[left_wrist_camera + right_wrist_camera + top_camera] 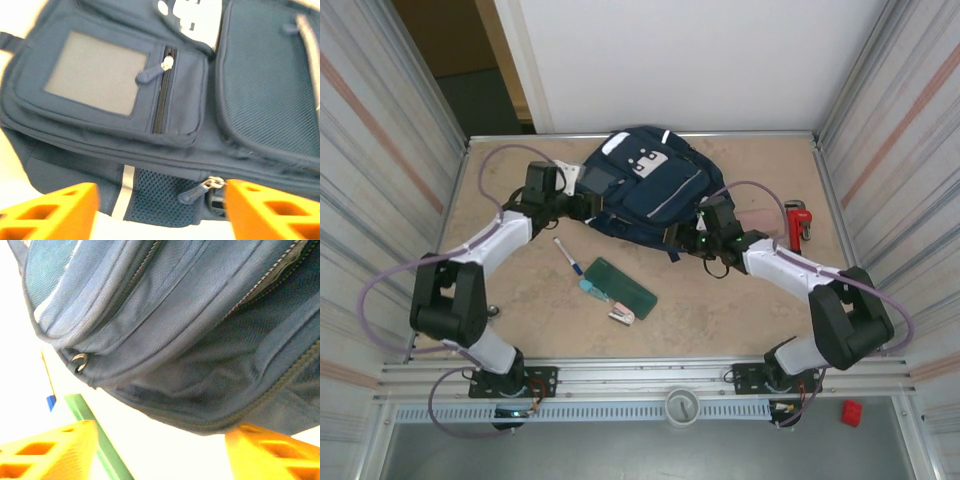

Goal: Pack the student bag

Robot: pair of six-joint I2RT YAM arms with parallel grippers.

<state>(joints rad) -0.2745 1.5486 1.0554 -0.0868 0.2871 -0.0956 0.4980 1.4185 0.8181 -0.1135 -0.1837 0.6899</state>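
Top external view: student bag (645, 190) lies flat at 12 o'clock on the table (520, 310), front pockets up, and the left wrist view shows the small front pocket zipped. Left gripper (582, 205) sits at the bag's 9 o'clock and right gripper (685, 238) at its 5 o'clock, both with jaws spread, nothing between the orange fingers (55, 210), contact with the fabric unclear. Green flat case (620, 285) lies at the bag's 6 o'clock near table centre, red pipe wrench (799, 222) at 3 o'clock, pen (567, 255) at 7 o'clock beside the case.
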